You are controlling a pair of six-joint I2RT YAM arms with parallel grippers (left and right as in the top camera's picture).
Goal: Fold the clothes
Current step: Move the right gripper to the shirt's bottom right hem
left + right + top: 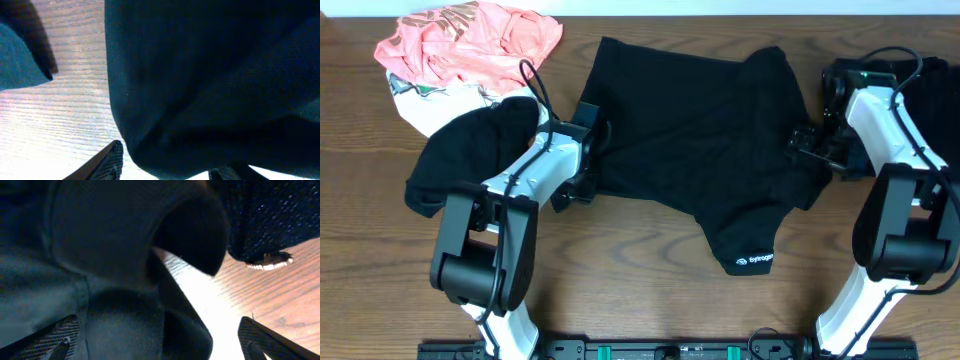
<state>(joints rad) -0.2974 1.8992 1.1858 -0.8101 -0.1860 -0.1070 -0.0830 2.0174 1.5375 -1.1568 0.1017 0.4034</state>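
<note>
Left gripper [595,150]: at the T-shirt's [700,140] left edge, fingers [110,160] part-way apart with black cloth filling the gap between them (whether it is pinched or only draped there, I cannot tell).

Right gripper [805,148]: at the shirt's opposite edge, jaws spread wide and clasping nothing. A fold of sleeve lies against one finger [47,337]; bare table [650,290] shows beside the other.

T-shirt: lies between the two grippers, spread on the table, its white logo [754,261] nearer the arm bases than either gripper.

Black garment [470,145]: bunched behind the left gripper, under its arm.

Pink garment [470,40] and white printed one [425,98]: beyond that bundle, well apart from the left gripper.

Dark garment [930,85]: behind the right gripper.
</note>
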